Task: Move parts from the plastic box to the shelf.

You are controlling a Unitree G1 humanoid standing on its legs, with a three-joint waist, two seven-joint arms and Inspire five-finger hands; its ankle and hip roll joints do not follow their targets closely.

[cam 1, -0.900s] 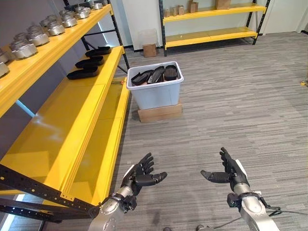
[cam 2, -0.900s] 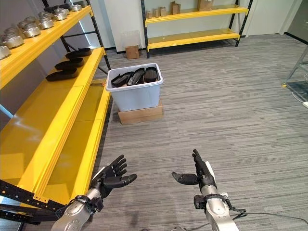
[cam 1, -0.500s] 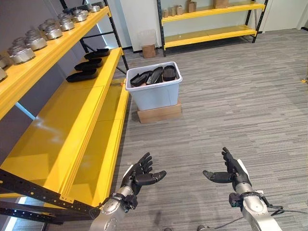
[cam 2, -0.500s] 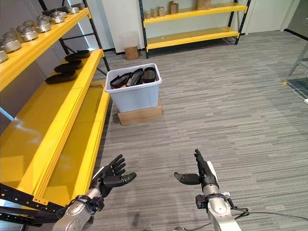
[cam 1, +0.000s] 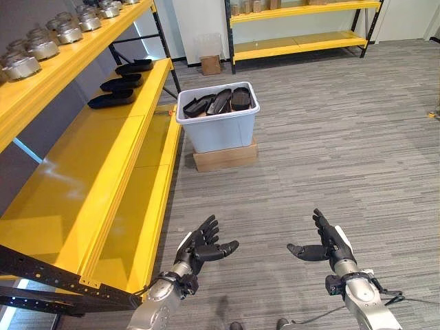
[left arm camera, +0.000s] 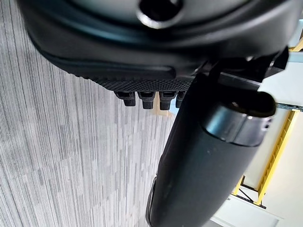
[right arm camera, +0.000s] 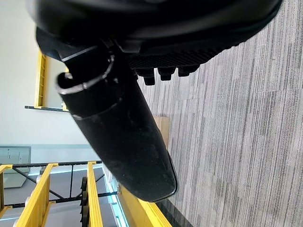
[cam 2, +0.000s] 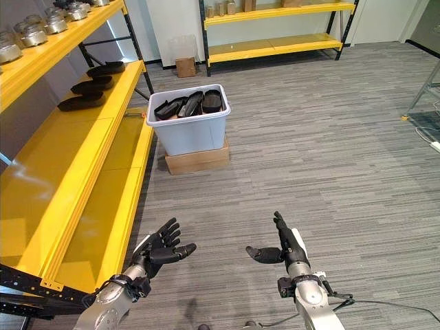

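A pale plastic box (cam 1: pixel 221 129) stands on a cardboard carton on the grey floor, a few steps ahead of me. Several black parts (cam 1: pixel 218 102) lie in it. More black parts (cam 1: pixel 111 98) rest on the middle board of the yellow shelf (cam 1: pixel 82 172) to my left. My left hand (cam 1: pixel 199 247) is low in front, open and holding nothing, close to the shelf's front edge. My right hand (cam 1: pixel 327 245) hovers beside it over the carpet, open and empty as well.
Metal cylinder parts (cam 1: pixel 27 55) line the shelf's upper board. The cardboard carton (cam 1: pixel 224 155) lifts the box off the floor. A second yellow shelf (cam 1: pixel 302 27) stands along the far wall, with a small brown box (cam 1: pixel 210 64) on the floor beside it.
The camera has shifted slightly, so the box and shelf sit a little higher in view. Both hands stay open and in nearly the same place.
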